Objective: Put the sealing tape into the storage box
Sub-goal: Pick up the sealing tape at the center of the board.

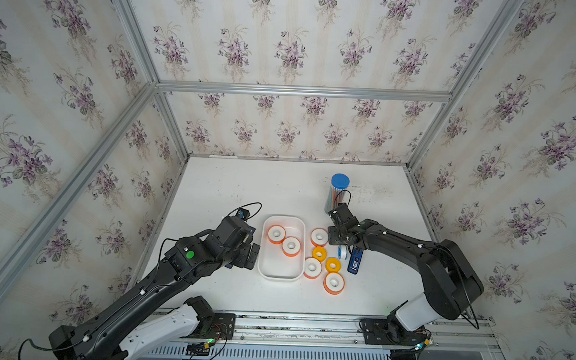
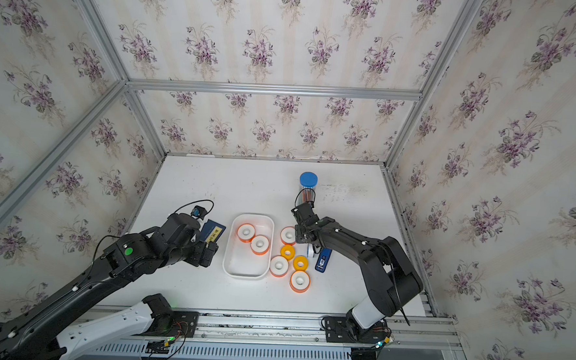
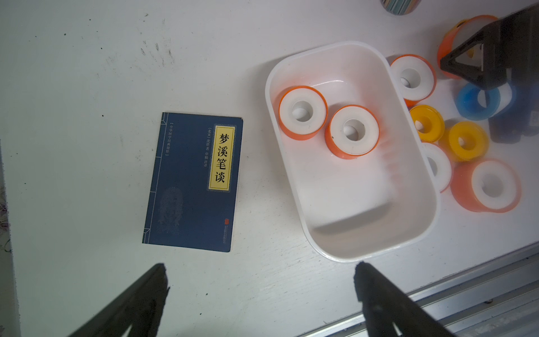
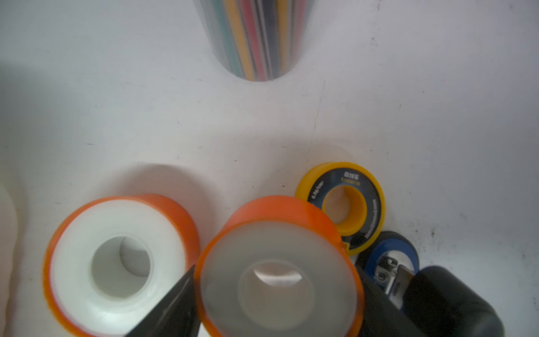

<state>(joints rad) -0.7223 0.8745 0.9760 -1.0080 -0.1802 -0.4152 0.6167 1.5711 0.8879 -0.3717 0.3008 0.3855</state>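
Two orange-rimmed rolls (image 1: 276,234) are found lying flat side by side in the box (image 1: 279,278), and the other rolls (image 1: 312,267) are clustered on the tabletop (image 1: 239,185) just beside it. One further orange roll (image 4: 278,280) is pinched between the right jaws, both fingers against its rim, next to a black-yellow roll (image 4: 347,204). The left jaws are spread wide above the tabletop, near the box and a book (image 3: 192,181).
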